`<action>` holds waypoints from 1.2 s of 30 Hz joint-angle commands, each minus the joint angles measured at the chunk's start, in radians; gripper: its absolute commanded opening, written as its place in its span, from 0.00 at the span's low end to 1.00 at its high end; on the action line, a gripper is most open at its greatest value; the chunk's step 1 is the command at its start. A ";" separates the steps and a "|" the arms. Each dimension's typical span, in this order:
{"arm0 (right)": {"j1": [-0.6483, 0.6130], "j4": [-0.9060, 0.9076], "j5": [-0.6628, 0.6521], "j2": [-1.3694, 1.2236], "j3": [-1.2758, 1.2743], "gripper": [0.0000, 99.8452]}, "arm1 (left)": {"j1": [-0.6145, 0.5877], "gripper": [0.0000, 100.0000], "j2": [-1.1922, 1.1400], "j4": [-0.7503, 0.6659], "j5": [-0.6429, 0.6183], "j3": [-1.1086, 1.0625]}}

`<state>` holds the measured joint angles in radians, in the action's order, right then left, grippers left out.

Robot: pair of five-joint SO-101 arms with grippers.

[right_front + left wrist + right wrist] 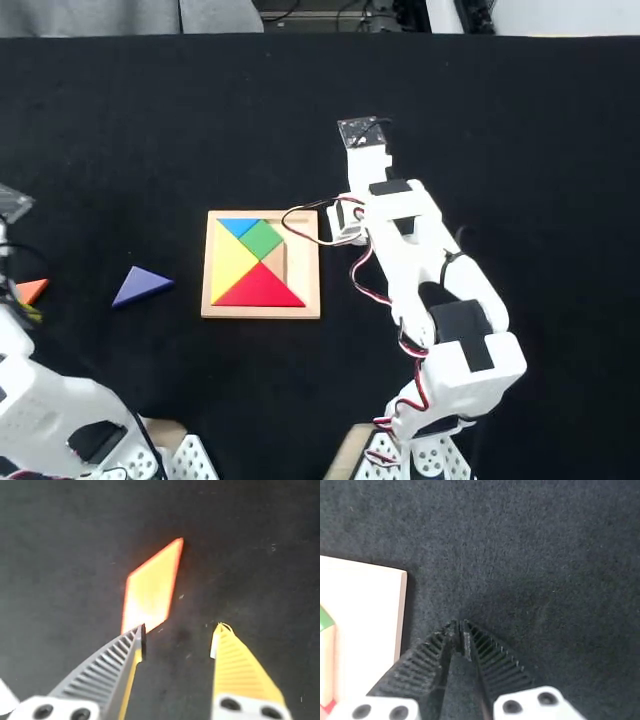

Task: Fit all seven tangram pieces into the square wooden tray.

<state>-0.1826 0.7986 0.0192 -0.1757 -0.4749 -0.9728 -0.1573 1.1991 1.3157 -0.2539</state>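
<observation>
The square wooden tray (311, 265) lies mid-table and holds a blue triangle (238, 226), a green square (262, 240), a yellow triangle (231, 265) and a red triangle (258, 289). Left of it on the black cloth lie a purple triangle (140, 285) and an orange parallelogram (32, 290). My left gripper (180, 630) is open just short of the orange parallelogram (151, 587), one fingertip at the piece's near corner. My right gripper (459, 626) is shut on nothing, over the cloth beside a corner of the tray (365, 610). The right arm (400, 230) stands right of the tray.
Black cloth covers the whole table. The left arm's base (50, 420) sits at the front left and the right arm's base (440, 430) at the front right. Red and white cables (300, 215) loop over the tray's far right corner.
</observation>
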 commanded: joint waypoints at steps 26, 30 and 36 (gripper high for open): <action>0.009 -0.011 -0.009 0.012 0.025 0.01 | -0.018 0.23 -0.226 -0.292 0.014 0.013; 0.009 -0.011 -0.009 0.012 0.025 0.01 | -0.028 0.23 -0.229 -0.295 0.058 0.019; 0.009 -0.011 -0.009 0.012 0.025 0.01 | -0.027 0.23 -0.230 -0.301 0.077 0.018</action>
<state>-0.1826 0.7986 0.0192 -0.1757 -0.4749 -0.9666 -0.3521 0.9183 1.3694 -0.2647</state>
